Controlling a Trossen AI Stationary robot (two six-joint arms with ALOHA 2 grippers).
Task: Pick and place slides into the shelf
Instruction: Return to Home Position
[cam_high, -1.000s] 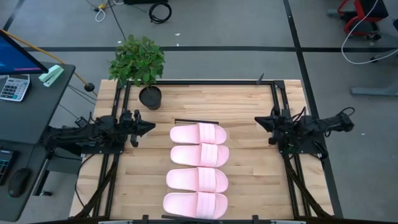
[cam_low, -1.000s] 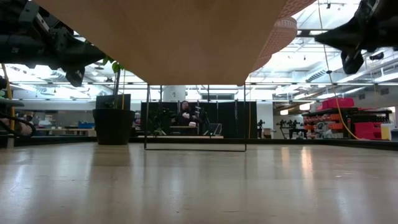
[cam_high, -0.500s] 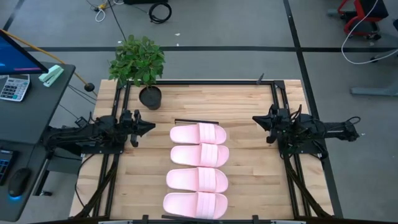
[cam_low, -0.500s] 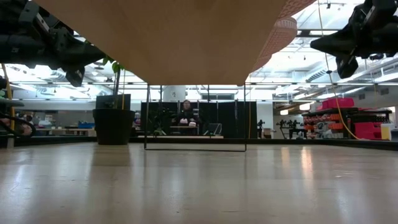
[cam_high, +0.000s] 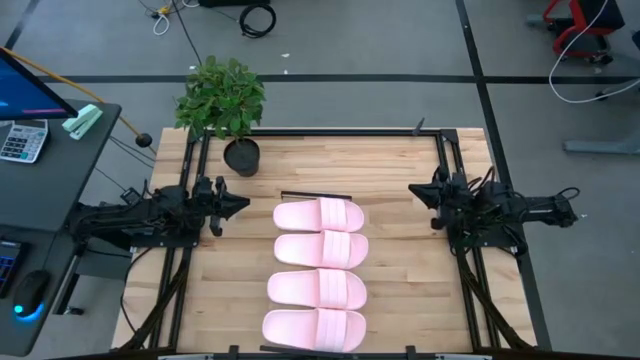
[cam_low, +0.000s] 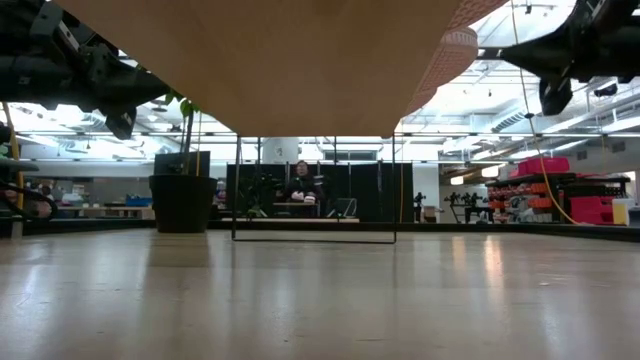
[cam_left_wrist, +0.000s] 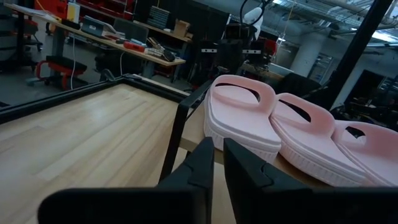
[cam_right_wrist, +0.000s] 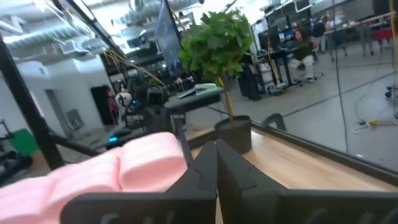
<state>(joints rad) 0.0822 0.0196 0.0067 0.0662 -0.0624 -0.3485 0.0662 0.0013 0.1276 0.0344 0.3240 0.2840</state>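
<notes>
High view shows your four slides (cam_high: 318, 288) on the shelf (cam_low: 270, 60), between left gripper (cam_high: 240, 203) and right gripper (cam_high: 415, 193). Both look empty, the right squeezed closed and the left slightly open, likely because nothing needs picking.

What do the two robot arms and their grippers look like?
The left arm and right arm are dark, almost black, slim and jointed, with thin black cables looped along them. The left gripper and right gripper each end in two dark, angular, tapering fingers.
</notes>
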